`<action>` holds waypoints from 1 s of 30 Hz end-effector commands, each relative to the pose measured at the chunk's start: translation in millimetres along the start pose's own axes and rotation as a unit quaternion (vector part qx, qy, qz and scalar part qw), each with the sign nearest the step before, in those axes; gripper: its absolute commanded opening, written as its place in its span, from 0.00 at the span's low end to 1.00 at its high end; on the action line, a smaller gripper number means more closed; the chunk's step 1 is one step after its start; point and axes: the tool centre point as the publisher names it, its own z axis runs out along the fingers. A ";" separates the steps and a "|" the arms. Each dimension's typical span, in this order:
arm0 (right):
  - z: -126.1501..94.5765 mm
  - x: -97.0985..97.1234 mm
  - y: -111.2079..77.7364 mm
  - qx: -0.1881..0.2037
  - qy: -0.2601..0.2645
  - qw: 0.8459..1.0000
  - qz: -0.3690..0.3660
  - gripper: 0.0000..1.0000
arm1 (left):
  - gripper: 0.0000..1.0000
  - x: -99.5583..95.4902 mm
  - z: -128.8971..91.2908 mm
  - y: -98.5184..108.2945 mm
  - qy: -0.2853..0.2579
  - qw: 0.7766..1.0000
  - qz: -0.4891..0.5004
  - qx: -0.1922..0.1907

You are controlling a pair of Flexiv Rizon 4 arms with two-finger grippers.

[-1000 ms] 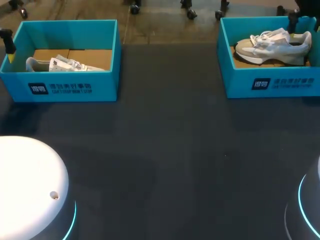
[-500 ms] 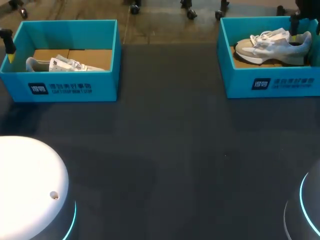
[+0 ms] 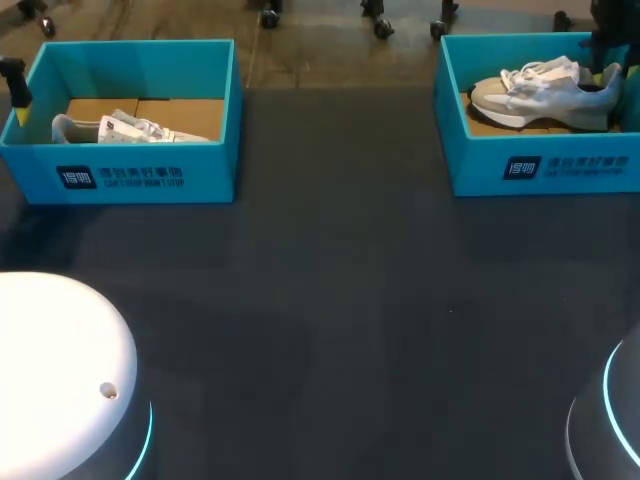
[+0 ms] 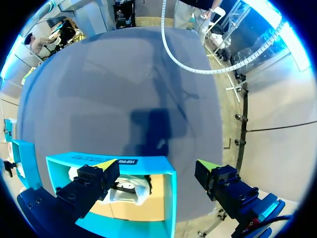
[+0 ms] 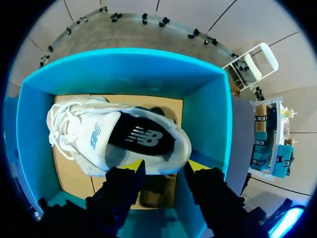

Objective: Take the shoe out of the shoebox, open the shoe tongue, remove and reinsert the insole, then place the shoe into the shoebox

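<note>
And here we are at the right shoebox [image 3: 540, 168], far right corner of the table [image 3: 340, 300]. Our right gripper [image 5: 166, 167] is down inside it. In the right wrist view we see the heel of the white shoe [image 5: 94, 141] caught between the two yellow tips, one on each side, both against it. The claw is clamped on the shoe. The shoe rests on the brown cardboard floor [image 5: 69, 168] of the box with its opening facing up at the claw. Its toe points away at a slant, the laces [image 5: 64, 116] are bunched over the front, and the black insole [image 5: 141, 136] shows inside. From the head view we see the same shoe lying lengthwise in its box. The toe points toward the table's middle, and the heel is at the outer end, where the right arm comes in.

Over on the other side, our left gripper [image 4: 156, 166] hangs above the outer end of the left shoebox [image 4: 170, 198], spread wide with nothing between its fingers. One finger is over the box, the other out past its wall, above the table. A second shoe [image 4: 130, 191], white as well, lies inside that box on cardboard, untouched. The two boxes stand well apart, at opposite far corners of the dark tabletop.
</note>
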 end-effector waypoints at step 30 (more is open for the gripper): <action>14.0 -2.8 12.4 0.022 -0.006 1.000 0.007 0.45 | 1.00 0.4 -0.4 -0.5 0.001 1.000 0.000 -0.001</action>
